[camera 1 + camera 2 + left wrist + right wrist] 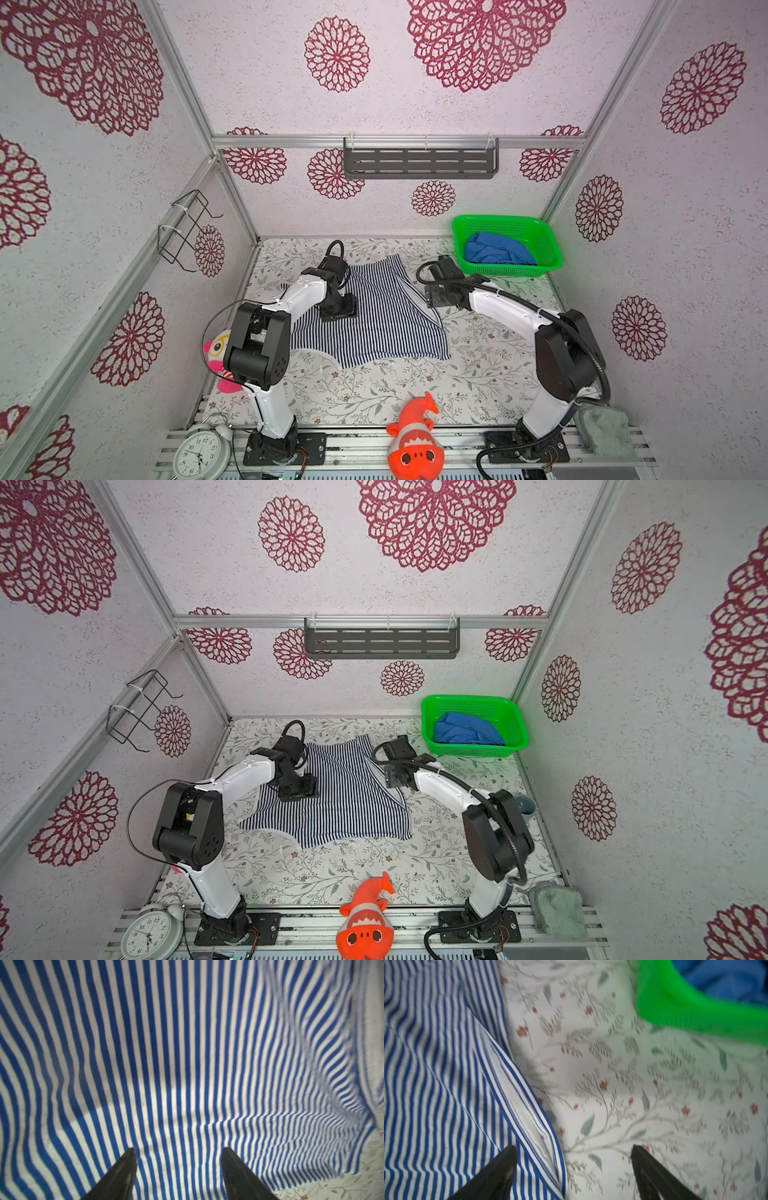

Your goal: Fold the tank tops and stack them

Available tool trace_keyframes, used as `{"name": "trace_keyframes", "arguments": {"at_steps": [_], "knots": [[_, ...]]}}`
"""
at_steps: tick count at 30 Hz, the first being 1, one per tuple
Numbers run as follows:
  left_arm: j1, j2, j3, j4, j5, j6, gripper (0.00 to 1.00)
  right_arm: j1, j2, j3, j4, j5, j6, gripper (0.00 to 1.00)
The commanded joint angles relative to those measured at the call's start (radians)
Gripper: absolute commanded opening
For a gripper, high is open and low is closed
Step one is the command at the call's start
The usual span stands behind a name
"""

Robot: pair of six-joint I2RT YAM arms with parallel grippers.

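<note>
In both top views the striped top lies spread mid-table; the blue top sits in the basket, far right. Left wrist: left gripper parted, empty, over stripes. Right wrist: right gripper wide, empty, astride the striped top's right edge.

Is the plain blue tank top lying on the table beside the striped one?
No, the blue tank top sits bunched inside the green basket, while the striped tank top lies spread on the table.
</note>
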Motion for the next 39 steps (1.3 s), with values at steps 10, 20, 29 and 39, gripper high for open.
{"name": "trace_keyframes", "arguments": {"at_steps": [10,20,29,39], "knots": [[0.015,0.049,-0.078,0.097,-0.031,-0.034,0.69,0.033,0.476,0.535,0.014,-0.046,-0.134,0.99],[0.051,0.062,-0.158,0.119,-0.048,-0.044,0.7,0.011,0.629,0.678,-0.069,0.043,-0.056,0.99],[0.104,0.079,-0.189,0.137,-0.048,-0.035,0.7,-0.052,0.552,0.573,-0.019,0.068,-0.028,0.98],[0.114,0.095,-0.174,0.141,-0.052,-0.029,0.69,-0.123,0.45,0.475,0.052,0.071,-0.104,0.97]]}}
